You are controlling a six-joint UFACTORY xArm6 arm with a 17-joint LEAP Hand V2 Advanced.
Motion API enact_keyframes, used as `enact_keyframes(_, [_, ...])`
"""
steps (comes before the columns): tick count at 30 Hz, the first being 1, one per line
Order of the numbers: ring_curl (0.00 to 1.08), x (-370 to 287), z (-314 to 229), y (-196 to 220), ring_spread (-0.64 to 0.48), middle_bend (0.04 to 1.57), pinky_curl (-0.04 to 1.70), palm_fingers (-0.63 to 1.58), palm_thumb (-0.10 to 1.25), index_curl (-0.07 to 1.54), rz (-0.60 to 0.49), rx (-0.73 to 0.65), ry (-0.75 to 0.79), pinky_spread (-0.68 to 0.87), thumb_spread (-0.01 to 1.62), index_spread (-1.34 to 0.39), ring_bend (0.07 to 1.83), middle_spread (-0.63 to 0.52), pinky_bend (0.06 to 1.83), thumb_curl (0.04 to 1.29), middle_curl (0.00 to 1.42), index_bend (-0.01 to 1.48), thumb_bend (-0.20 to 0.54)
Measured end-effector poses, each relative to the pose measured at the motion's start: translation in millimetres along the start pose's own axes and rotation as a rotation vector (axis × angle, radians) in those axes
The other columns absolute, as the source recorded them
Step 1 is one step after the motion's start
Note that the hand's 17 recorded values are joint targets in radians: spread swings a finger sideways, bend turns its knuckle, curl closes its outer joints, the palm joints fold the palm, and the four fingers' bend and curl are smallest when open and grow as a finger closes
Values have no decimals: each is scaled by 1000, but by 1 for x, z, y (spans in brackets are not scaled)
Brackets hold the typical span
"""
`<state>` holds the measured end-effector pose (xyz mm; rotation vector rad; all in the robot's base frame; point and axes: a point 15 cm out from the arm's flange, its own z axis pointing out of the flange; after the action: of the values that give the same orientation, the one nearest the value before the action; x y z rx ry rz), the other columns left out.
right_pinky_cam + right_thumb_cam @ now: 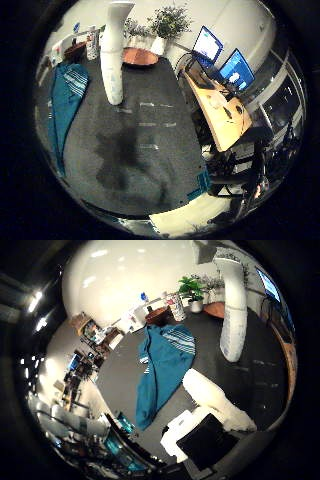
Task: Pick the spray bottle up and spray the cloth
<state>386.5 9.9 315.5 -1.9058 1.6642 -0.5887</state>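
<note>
Teal cloth [162, 370] lies flat on the dark surface [145, 145], but no spray bottle plainly shows, so the robot hand [220, 405], fingers apparently straight and empty, may grope blindly.

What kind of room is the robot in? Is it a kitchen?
Probably not a kitchen: it looks like an office or lab. There are two computer monitors on a wooden desk, potted plants, and a dark table holding a teal cloth.
</note>
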Motion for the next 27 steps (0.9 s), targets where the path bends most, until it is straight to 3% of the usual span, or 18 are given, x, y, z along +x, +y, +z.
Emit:
enact_keyframes(4, [169,-13,2,21,188,182,327,129,782,389,-13,-26,-24,393,1149,-350,177,112,198,299,283,264,-16])
enact_keyframes(27, [178,-16,6,25,188,178,328,127,791,389,2,-38,-30,386,1145,-346,179,111,211,310,283,217,-17])
